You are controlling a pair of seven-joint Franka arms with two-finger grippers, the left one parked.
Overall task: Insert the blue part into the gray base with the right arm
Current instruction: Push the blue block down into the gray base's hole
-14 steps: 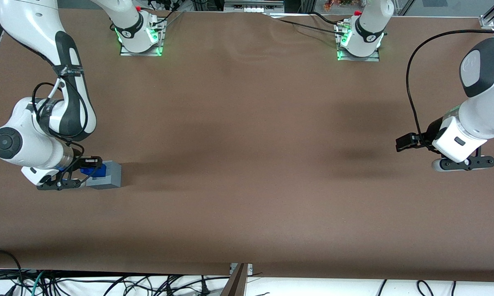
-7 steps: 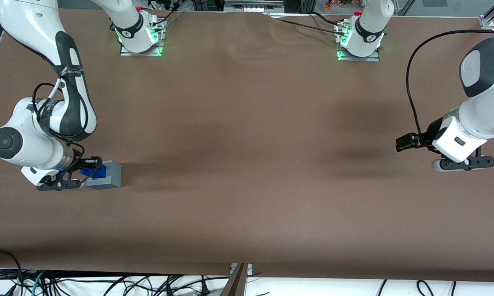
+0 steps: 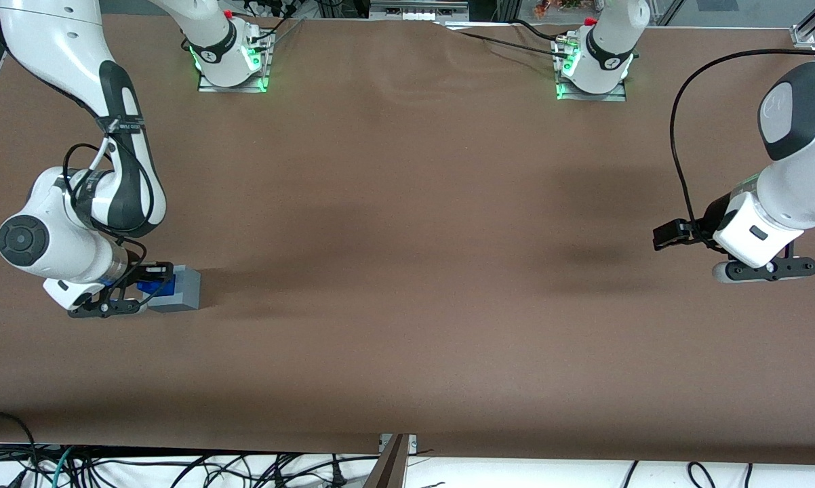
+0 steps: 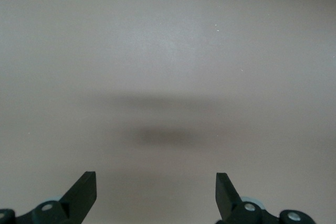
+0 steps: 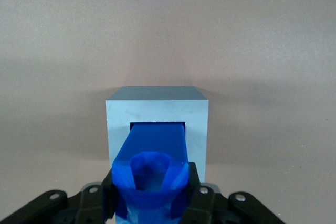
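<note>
The gray base (image 3: 180, 290) sits on the brown table at the working arm's end. In the right wrist view the gray base (image 5: 157, 109) shows its square recess, and the blue part (image 5: 152, 169) reaches into that recess with its far end. My right gripper (image 3: 151, 285) is shut on the blue part (image 3: 155, 286) and stands at the base, on the side away from the parked arm. The black fingers (image 5: 109, 195) press both sides of the blue part. How deep the part sits is hidden.
Two arm mounts with green lights (image 3: 232, 68) (image 3: 590, 74) stand at the table edge farthest from the front camera. The parked arm (image 3: 773, 224) hangs over its own end of the table. Cables lie below the near edge.
The right arm's wrist has shifted a little toward the gray base. The base has not moved.
</note>
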